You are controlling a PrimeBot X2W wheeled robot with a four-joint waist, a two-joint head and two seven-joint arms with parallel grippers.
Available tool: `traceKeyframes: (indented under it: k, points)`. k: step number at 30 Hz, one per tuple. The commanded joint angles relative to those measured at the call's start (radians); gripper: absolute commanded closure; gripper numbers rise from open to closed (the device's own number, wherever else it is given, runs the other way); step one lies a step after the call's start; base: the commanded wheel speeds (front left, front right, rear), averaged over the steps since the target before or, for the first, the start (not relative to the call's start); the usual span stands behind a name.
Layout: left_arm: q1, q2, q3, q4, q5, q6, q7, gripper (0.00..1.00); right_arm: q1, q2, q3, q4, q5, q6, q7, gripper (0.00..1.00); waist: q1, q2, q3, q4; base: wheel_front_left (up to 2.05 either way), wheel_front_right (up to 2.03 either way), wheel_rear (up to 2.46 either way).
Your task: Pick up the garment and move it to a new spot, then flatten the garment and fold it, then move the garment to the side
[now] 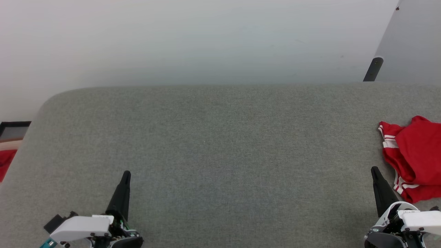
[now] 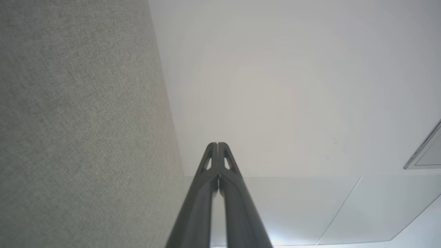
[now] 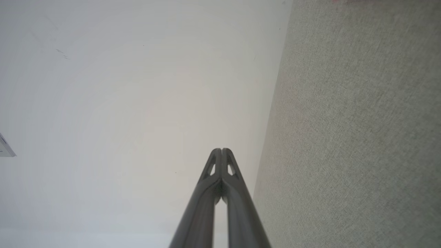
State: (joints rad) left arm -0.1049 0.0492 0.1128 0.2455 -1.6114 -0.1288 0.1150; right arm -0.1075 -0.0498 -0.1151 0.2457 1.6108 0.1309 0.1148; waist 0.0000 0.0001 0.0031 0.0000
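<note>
Long black tapered fingers on left end effector point(image 1: 126, 174), triangular cut-outs near tips; white housing, small screws, teal tab behind. Same fingers on right end effector point(image 1: 374, 169); white shell, dark rounded base.

The scene is lit brightly and evenly; only faint, soft shadows are cast on the desk point(image 1: 220, 137). The pale wall point(image 1: 172, 41) is washed out. The left gripper point(image 2: 217, 144) is blurred toward the bottom edge.

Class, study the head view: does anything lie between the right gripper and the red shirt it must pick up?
Nothing visible does. The shut right gripper sits close beside the bunched shirt, at the right edge of the grey surface, with no object between them.
</note>
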Motion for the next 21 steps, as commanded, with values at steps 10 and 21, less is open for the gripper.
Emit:
traceKeyframes:
  k: [10, 21]
  points:
    - [-0.009, 0.0, 0.002, -0.001, -0.003, -0.004, 0.002, 1.0, -0.004, 0.002, 0.0, -0.002, 0.004, 0.0, 0.001, 1.0, 0.0, -0.0001, 0.0, 0.0, 0.0, 0.0, 0.0]
    - [-0.008, 0.0, 0.002, -0.001, -0.003, -0.004, 0.002, 1.0, -0.004, 0.002, 0.0, -0.002, 0.004, 0.0, 0.001, 1.0, 0.0, -0.0001, 0.0, 0.0, 0.0, 0.0, 0.0]
